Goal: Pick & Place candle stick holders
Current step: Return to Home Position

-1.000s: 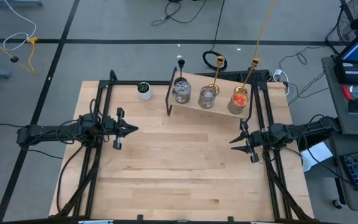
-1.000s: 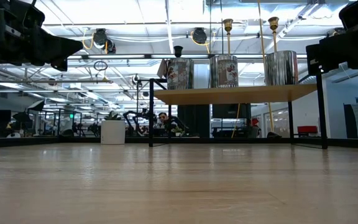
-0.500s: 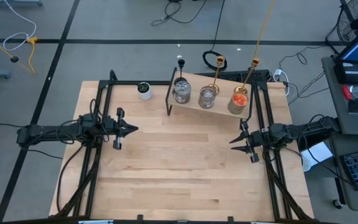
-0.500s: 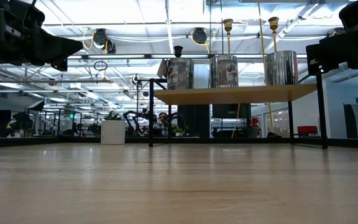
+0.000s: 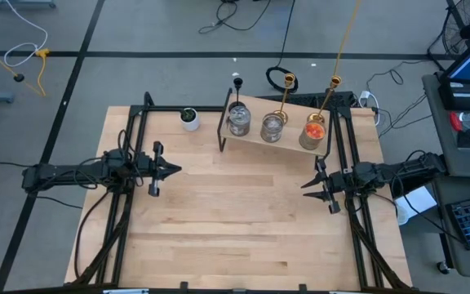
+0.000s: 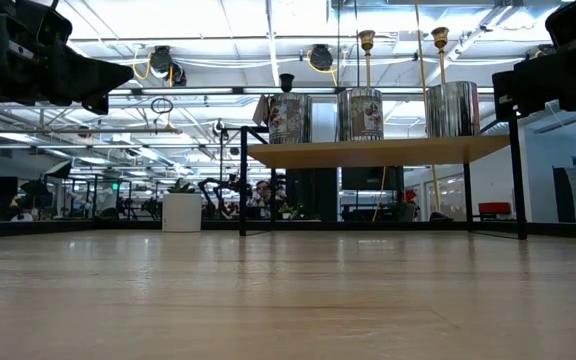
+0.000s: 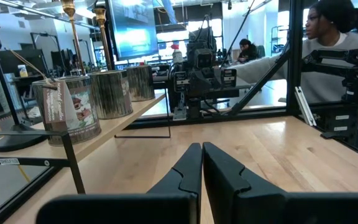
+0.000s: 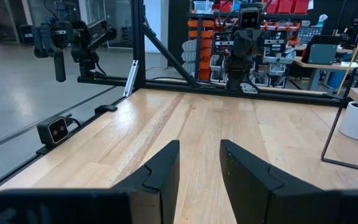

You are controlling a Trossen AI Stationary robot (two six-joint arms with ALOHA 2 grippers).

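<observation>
Hovering empty at the worktop's side edges, both my arms are in what reads as a home pose. That fits, since no holder is left loose on the worktop to pick. My left gripper point(image 5: 176, 169) hangs over the left edge about midway along it, fingers pressed together on nothing. My right gripper point(image 5: 304, 185) hangs over the right edge, fingers a little apart, also holding nothing. All six holders stand on the shelf point(image 6: 368, 151) at the far edge, toward the far right corner, so placing looks finished. The two silvery cups point(image 5: 239, 122) point(image 5: 273, 126) and the orange cup point(image 5: 314, 131) line the shelf's front. The two brass holders point(image 6: 366, 40) point(image 6: 439, 40) rise behind them, and the black holder point(image 6: 286, 82) stands at the shelf's left end. I guess the tall ones sit at the back so the cups stay reachable. The orange cup is the nearest to my right gripper, near it toward the far edge but apart. The left gripper is well apart from every holder. A white plant pot point(image 5: 189, 118) sits on the worktop's far edge, left of the shelf.
</observation>
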